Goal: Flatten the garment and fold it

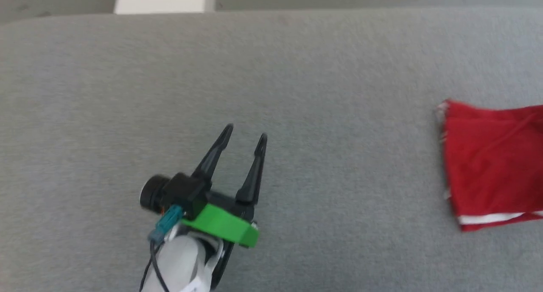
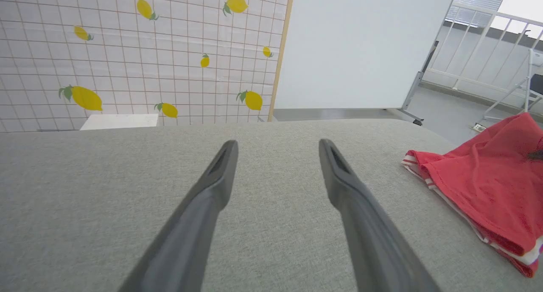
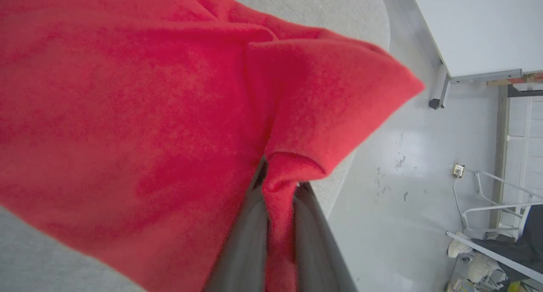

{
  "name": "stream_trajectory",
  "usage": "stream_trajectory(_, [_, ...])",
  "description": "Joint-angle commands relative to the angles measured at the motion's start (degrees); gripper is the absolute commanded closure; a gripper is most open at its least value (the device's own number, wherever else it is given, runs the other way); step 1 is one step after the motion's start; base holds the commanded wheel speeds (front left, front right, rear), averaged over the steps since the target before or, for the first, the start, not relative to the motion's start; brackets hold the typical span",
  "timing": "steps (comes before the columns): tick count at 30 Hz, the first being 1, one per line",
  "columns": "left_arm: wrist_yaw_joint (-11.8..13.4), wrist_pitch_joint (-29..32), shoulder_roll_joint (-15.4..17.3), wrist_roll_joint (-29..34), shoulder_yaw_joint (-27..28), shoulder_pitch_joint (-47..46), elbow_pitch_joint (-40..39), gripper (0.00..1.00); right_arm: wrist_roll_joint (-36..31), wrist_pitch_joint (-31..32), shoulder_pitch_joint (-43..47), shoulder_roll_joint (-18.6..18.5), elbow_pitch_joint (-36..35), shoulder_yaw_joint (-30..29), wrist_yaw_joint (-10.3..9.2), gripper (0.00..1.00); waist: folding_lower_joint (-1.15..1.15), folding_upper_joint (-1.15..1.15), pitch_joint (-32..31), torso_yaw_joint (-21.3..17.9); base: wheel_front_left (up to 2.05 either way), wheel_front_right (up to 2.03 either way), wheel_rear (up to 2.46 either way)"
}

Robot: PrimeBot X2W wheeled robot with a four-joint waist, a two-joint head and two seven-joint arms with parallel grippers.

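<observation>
The garment (image 1: 492, 164) is a red jersey with white-striped trim, lying partly folded at the right edge of the head view on the grey padded table (image 1: 271, 71). My left gripper (image 1: 245, 131) hovers open over bare table, well to the left of the garment, nothing between its fingers. In the left wrist view the garment (image 2: 488, 186) lies to the right of the open left gripper (image 2: 278, 145). In the right wrist view my right gripper (image 3: 280, 186) is shut on a pinched fold of the red garment (image 3: 127, 113), which is lifted and drapes across most of that view.
The table's far edge (image 2: 212, 126) runs before a lemon-patterned tiled wall (image 2: 127, 50) and a white board (image 2: 360, 46). A rounded table edge (image 3: 352, 164) drops to grey floor (image 3: 403, 177) at the right of the right wrist view, with white railing beyond.
</observation>
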Motion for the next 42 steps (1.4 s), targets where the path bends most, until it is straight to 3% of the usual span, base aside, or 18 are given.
stream_trajectory(1, [-0.38, -0.22, -0.07, 0.59, -0.42, -1.96, 0.35, 0.00, 0.32, -1.68, -1.44, -1.04, 1.79, 0.36, -0.11, 1.00, 0.00, 0.00, 8.12, -5.32, 0.00, 0.00, 0.00])
stream_trajectory(6, [-0.39, -0.22, -0.07, 1.12, -2.45, -6.36, 0.91, 0.00, -0.26, -9.19, -4.58, -4.92, 10.22, 0.36, -0.11, 1.00, 0.00, 0.00, 13.39, -4.51, 0.00, 0.00, 0.00])
stream_trajectory(13, [-0.40, -0.22, -0.07, 1.54, -3.27, -9.48, 0.95, 0.00, -3.88, -19.53, -7.94, -7.05, 22.97, -3.41, -0.11, 1.00, 0.00, 0.00, 18.61, -1.84, 0.00, 0.00, 0.00])
stream_trajectory(14, [-0.40, -0.22, -0.07, 1.61, -3.20, -10.23, 0.69, 0.00, -6.08, -22.84, -9.21, -7.55, 28.33, -5.49, -0.11, 1.00, 0.00, 0.00, 19.96, -0.84, 0.00, 0.00, 0.00])
stream_trajectory(18, [-0.40, -0.22, -0.07, 1.59, -2.91, -10.51, 0.43, 0.00, -7.52, -25.43, -10.64, -6.43, 33.35, -7.20, -0.11, 1.00, 0.00, 0.00, 20.36, -0.16, 0.00, 0.00, 0.00])
stream_trajectory(19, [-0.40, -0.22, -0.07, 1.58, -2.82, -10.47, 0.39, 0.00, -8.05, -26.11, -11.03, -6.18, 34.07, -7.48, -0.11, 0.42, 0.00, 0.00, 20.31, -0.13, 0.00, 0.00, 0.00])
stream_trajectory(20, [-0.40, -0.22, -0.07, 1.57, -2.71, -10.39, 0.40, 0.00, -8.63, -26.90, -11.68, -5.71, 35.08, -8.15, -0.11, 0.00, 0.00, 0.00, 20.10, -0.11, 0.00, 0.00, 0.00])
stream_trajectory(31, [-0.40, -0.22, -0.07, 0.55, -0.32, -7.00, 0.49, 0.00, -13.88, -30.85, -17.88, -1.43, 36.64, -9.76, -0.11, 0.00, 0.00, 0.00, 11.11, -1.13, 0.00, 0.00, 0.00])
stream_trajectory(42, [1.07, -0.22, -0.07, 0.97, 7.99, 1.59, -1.20, 0.00, -13.04, -38.98, -20.83, 10.37, 26.07, -16.18, -0.11, 0.00, 0.00, 0.00, -2.64, 0.04, 0.00, 0.00, 0.00])
